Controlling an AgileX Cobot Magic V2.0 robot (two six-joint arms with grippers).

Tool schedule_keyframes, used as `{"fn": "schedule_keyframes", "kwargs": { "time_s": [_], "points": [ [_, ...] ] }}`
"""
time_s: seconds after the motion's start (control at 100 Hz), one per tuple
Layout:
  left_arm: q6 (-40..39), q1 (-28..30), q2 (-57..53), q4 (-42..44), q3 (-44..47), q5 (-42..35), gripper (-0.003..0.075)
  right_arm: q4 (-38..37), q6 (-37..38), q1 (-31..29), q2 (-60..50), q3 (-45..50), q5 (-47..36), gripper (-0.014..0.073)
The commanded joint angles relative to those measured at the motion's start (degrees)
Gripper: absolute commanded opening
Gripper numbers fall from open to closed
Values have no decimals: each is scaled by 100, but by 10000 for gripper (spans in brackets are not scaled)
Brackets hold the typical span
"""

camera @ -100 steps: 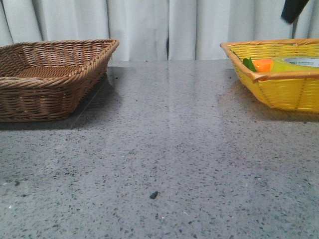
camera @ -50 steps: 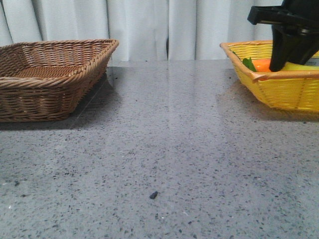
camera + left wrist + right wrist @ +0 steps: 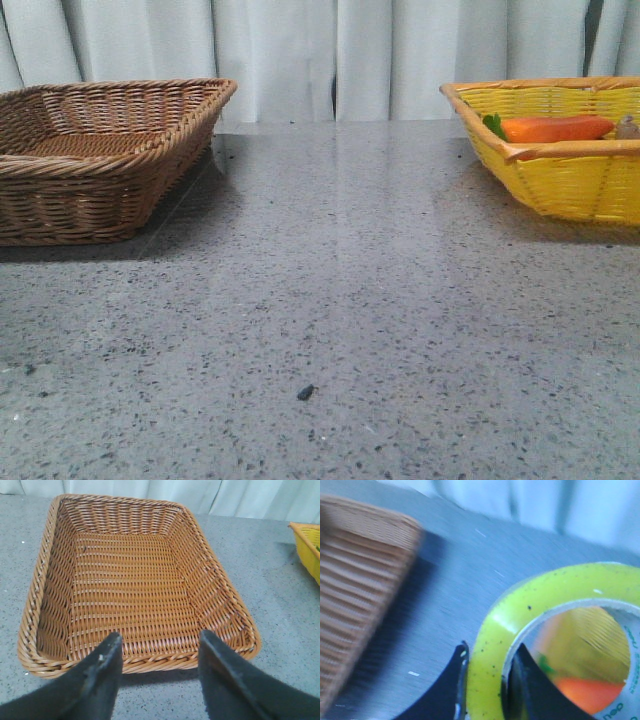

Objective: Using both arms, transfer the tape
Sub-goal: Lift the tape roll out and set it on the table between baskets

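In the right wrist view my right gripper (image 3: 487, 680) is shut on the tape (image 3: 545, 600), a yellow translucent roll with a white printed core. One finger is outside the roll's wall and one inside its hole. The view is blurred by motion. The tape is lifted above the table. Neither the tape nor the right gripper shows in the front view. My left gripper (image 3: 157, 645) is open and empty, hovering just before the near rim of the brown wicker basket (image 3: 45, 645), which holds nothing.
The yellow basket (image 3: 560, 185) stands at the table's right and holds an orange carrot (image 3: 555, 128) with green leaves. The brown basket (image 3: 100, 200) stands at the left. A small dark speck (image 3: 306, 392) lies on the grey table between them.
The right arm, which reached into the yellow basket half a second ago, has left the front view. The tape that lay in the yellow basket is gone from it.
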Motion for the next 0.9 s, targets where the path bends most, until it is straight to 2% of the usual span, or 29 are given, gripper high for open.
{"fn": "schedule_keyframes", "kwargs": {
  "time_s": [0.0, 0.12, 0.31, 0.38, 0.45, 0.53, 0.62, 0.67, 0.73, 0.78, 0.85, 0.89],
  "points": [
    [0, -14, 47, -113, -203, -533, 312, 89, -41, 446, 38, -282, -401, -52],
    [0, -14, 47, -113, -203, -543, 312, 78, -41, 873, 611, -282, -261, -52],
    [0, -14, 47, -113, -203, -430, 312, -72, -41, 940, 1549, -269, -74, -50],
    [0, -14, 47, -113, -203, -307, 312, -113, -41, 940, 1768, -269, 58, -19],
    [0, -14, 47, -113, -203, -201, 312, -113, -41, 940, 1877, -269, 205, 76],
    [60, -14, 47, -244, -203, -169, 312, -45, -41, 940, 1878, -279, 279, 272],
    [558, -94, 59, -546, -245, -185, 312, 123, -41, 940, 1722, -357, 380, 479],
    [867, -178, 129, -697, -334, -185, 312, 135, -41, 940, 1562, -411, 462, 528],
    [1121, -310, 274, -823, -502, -185, 311, 135, -41, 940, 1235, -416, 540, 511],
    [1233, -429, 460, -851, -703, -185, 312, 135, -41, 940, 929, -416, 637, 444],
    [1337, -616, 809, -859, -1042, -185, 312, 135, -41, 940, 451, -392, 801, 265],
    [1336, -735, 1061, -859, -1268, -185, 312, 124, -41, 940, 153, -380, 892, 127]
  ]
}}
